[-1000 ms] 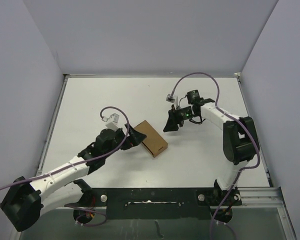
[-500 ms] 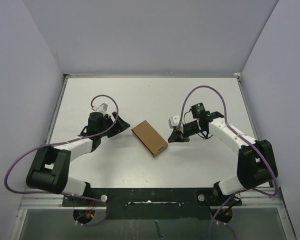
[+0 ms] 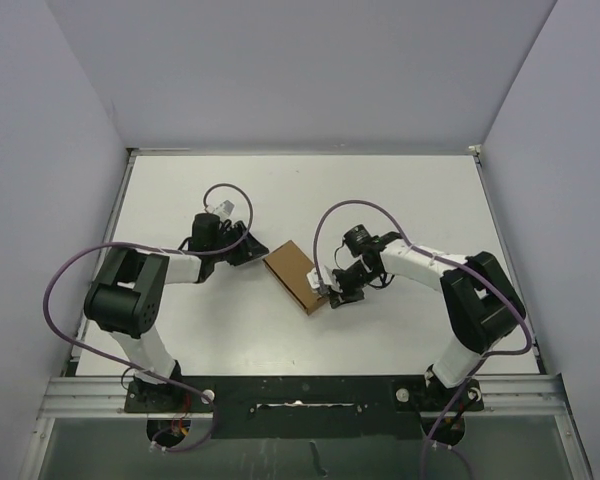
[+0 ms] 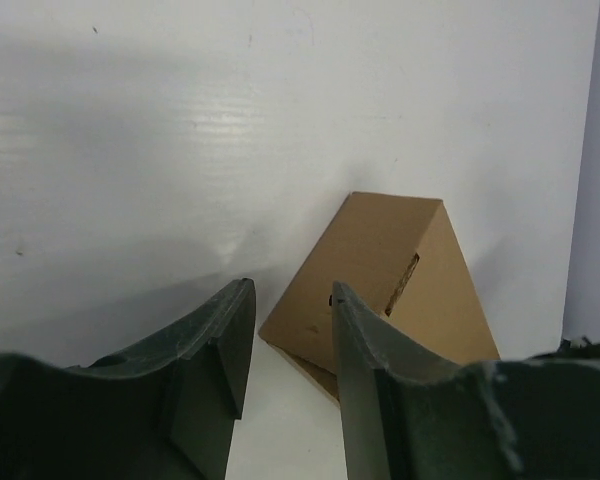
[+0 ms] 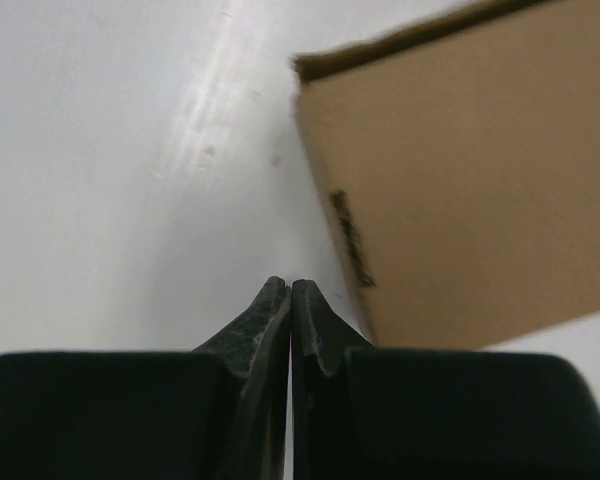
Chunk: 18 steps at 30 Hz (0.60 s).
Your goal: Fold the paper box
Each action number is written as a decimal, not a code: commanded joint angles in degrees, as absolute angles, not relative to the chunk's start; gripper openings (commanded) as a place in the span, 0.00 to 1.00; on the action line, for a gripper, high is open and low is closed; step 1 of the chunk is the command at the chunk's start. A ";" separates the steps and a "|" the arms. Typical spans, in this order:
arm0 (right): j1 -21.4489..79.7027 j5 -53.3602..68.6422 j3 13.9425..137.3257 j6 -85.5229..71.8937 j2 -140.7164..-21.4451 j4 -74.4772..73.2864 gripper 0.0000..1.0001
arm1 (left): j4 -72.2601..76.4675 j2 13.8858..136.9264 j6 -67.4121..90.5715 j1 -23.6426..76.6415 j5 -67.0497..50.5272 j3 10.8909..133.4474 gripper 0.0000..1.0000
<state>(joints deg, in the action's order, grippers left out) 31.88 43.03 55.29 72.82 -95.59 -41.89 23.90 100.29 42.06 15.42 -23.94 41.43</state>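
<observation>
Though unclear overhead, right pincer [image 5: 291,289] pressed together (empty), left pincer [image 4: 291,292] spread, paper box [image 3: 298,276] between

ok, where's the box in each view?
Top: box at picture centre, on the white table.
Left wrist: box lower middle, right of centre.
Right wrist: box fills the upper right.
Shared landmark: the table in all three; the box's dark slit also shows in both wrist views.
</observation>
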 commanded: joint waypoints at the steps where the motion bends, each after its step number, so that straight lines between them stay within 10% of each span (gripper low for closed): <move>1: 29.30 34.66 57.82 57.28 -94.15 -27.98 0.00 | 26.43 100.13 41.92 17.37 -28.57 39.98 0.35; 11: 19.00 41.50 57.25 62.98 -89.65 -34.69 0.16 | 21.97 89.49 43.50 26.02 -22.94 31.03 0.37; 18: 14.52 56.72 50.59 80.36 -78.26 -41.66 0.56 | 15.30 73.53 45.51 26.37 -13.20 25.05 0.46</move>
<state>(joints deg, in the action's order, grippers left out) 15.25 44.16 53.30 68.71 -85.27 -37.76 17.30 83.07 44.05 26.55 -18.59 26.17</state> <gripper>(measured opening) 0.481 0.423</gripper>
